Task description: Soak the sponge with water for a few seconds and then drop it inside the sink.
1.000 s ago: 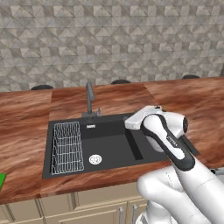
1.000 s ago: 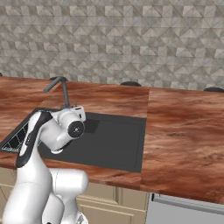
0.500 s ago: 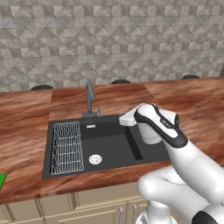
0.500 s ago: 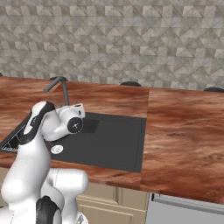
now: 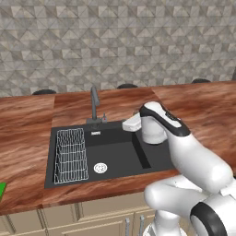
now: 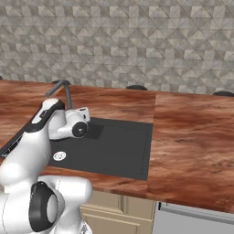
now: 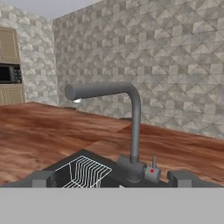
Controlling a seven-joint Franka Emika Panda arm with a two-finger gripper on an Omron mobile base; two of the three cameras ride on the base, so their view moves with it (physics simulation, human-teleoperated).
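The hand [image 7: 113, 178] is level over the sink [image 5: 120, 154], aimed at the faucet [image 7: 127, 127]; its two dark fingertips [image 7: 41, 178] stand wide apart at the bottom of the hand view, with nothing between them. The faucet's grey spout reaches out over the basin, and a small lever with a red mark [image 7: 152, 168] sits at its base, just ahead of the hand, probably the hand's first goal, since no water runs from the spout. A white wire rack [image 5: 71, 154] fills the basin's left part, beside the round silver drain [image 5: 100, 168]. The sink is set into the wooden table [image 5: 193, 106], near its front edge. The sponge is probably the green sliver [image 5: 2, 190] at the table's far left front edge, well apart from the hand, not yet picked up.
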